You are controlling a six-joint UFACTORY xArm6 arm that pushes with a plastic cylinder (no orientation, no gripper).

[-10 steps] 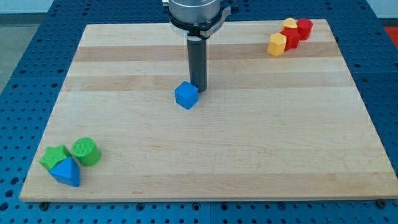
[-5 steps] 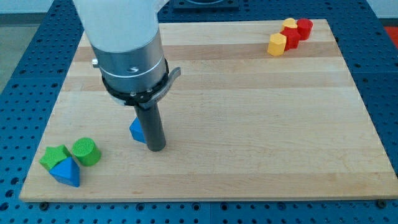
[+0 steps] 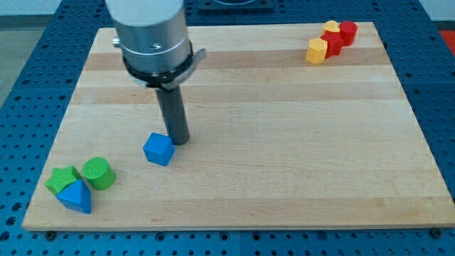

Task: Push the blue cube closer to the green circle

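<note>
Rod end first: my tip (image 3: 179, 141) ends a bare rod that grips nothing, just up and right of the blue cube (image 3: 158, 149). Toward the tabletop's (image 3: 284, 163) lower-left corner stands the green circle (image 3: 97, 173), near the cube, beside a green block (image 3: 62, 179) partly hidden by a blue triangular block (image 3: 76, 196).

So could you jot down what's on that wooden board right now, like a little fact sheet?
tip: my tip just up-right of the blue cube, close beside it
blue cube: left of centre
green circle: bottom-left corner
its neighbours: green block, blue triangle
top-right cluster: yellow blocks, red blocks
board
</note>
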